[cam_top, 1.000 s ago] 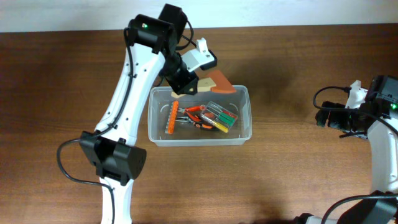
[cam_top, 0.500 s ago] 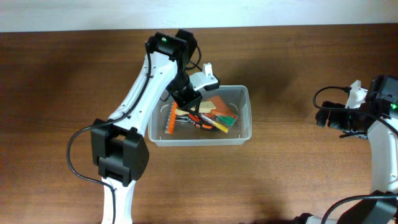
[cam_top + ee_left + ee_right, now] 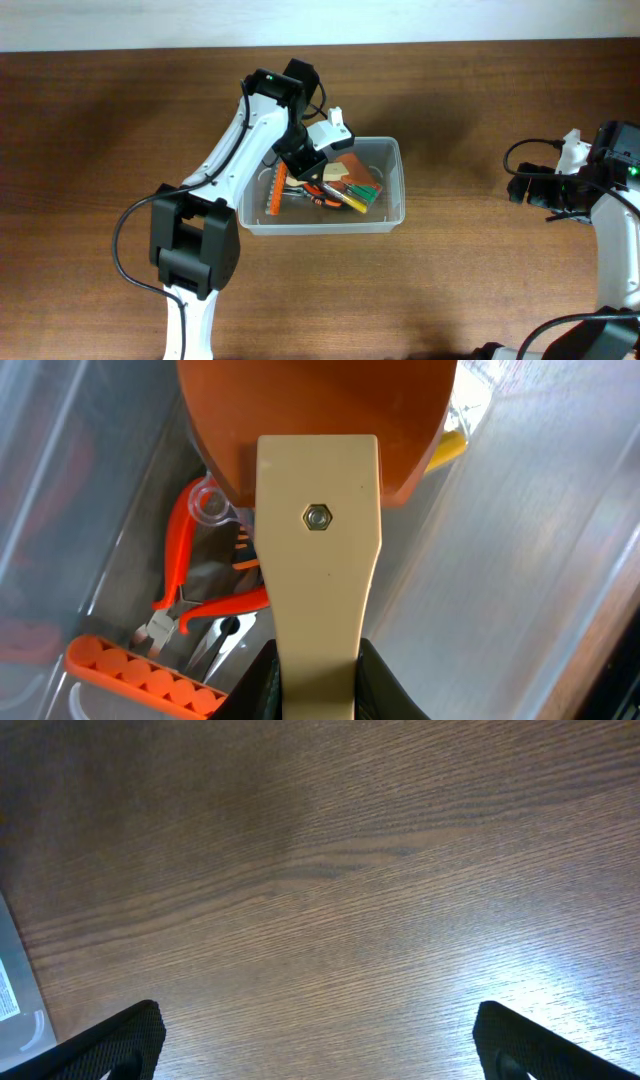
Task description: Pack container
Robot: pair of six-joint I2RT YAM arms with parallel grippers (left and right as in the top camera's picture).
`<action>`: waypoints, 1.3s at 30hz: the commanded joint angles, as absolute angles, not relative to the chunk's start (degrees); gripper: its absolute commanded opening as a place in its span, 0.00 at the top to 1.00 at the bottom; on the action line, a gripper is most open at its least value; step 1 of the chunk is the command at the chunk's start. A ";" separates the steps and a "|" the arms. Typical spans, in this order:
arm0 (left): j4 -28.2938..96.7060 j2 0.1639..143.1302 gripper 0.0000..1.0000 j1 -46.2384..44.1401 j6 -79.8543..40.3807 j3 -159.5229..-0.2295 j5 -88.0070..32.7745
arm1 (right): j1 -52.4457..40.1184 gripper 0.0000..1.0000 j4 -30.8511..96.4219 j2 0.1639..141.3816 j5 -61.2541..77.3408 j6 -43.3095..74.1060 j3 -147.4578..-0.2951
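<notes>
One clear plastic container (image 3: 330,226) sits central on the tabletop (image 3: 480,290), holding hand tools (image 3: 345,192). It looks light, thin-walled and slippery, probably flexing if squeezed; its rim is the safest hold. Left claw (image 3: 318,685) is clenched on a scraper (image 3: 318,520) over its contents; right claw (image 3: 320,1045) hangs released near the right edge. No writing is legible.

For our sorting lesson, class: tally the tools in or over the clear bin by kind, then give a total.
scraper, orange blade, beige handle, gripped by the left pincer: 1
red- and orange-handled pliers: 2
orange strip of round studs: 1
bundle of coloured tools, green, yellow and red, too small to count singly: 1
Total in or over the clear bin: 5
</notes>
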State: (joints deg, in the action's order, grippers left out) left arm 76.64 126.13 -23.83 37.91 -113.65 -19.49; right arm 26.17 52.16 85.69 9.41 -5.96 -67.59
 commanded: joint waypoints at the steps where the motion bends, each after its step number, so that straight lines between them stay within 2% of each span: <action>1: 75.13 126.10 0.98 -23.86 36.84 -111.98 -20.16 | 26.33 0.01 51.99 85.73 9.91 -5.50 -67.48; 7: 73.95 126.10 0.97 -23.86 36.80 -108.95 -20.29 | 26.33 0.01 51.99 85.73 9.91 -5.50 -67.48; 8: 74.02 126.10 0.89 -23.86 36.80 -108.84 -20.14 | 26.33 0.01 51.99 85.73 9.91 -5.50 -67.48; 11: 74.04 126.10 0.56 -23.86 36.80 -108.84 -20.14 | 26.33 0.01 51.99 85.73 9.91 -5.52 -67.48; 13: 73.93 126.10 0.49 -23.86 36.80 -108.84 -20.12 | 26.33 0.01 51.99 85.73 9.91 -5.52 -67.48; 22: 74.72 126.10 0.41 -23.86 34.98 -111.20 -19.81 | 26.33 0.01 52.01 85.73 9.91 -5.52 -67.48; 28: 82.81 126.08 0.35 -22.83 33.61 -129.29 -19.64 | 26.33 0.01 51.99 85.73 9.91 -5.52 -67.48; 31: 86.72 126.08 0.19 -21.34 31.11 -141.27 -18.72 | 26.33 0.01 51.99 85.73 9.91 -5.52 -67.48; 33: 89.06 126.08 0.13 -19.97 28.58 -149.01 -17.19 | 26.33 0.01 51.99 85.73 9.91 -5.50 -67.48; 34: 90.37 126.08 0.05 -19.14 27.66 -152.68 -16.56 | 26.33 0.01 52.01 85.73 9.91 -5.52 -67.48; 35: 92.84 125.99 0.01 -17.65 27.42 -157.93 -16.47 | 26.33 0.01 51.99 85.73 9.91 -5.52 -67.48; 37: 96.62 125.97 0.01 -15.73 26.46 -163.48 -16.47 | 26.33 0.01 51.99 85.73 9.91 -5.52 -67.48; 39: 96.71 125.14 0.01 -13.80 19.88 -166.25 -15.44 | 26.33 0.01 52.01 85.73 9.91 -5.50 -67.48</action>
State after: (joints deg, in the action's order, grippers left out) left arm 95.92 126.02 -16.86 28.08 -160.77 -17.19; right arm 26.17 52.16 85.69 9.41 -5.98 -67.59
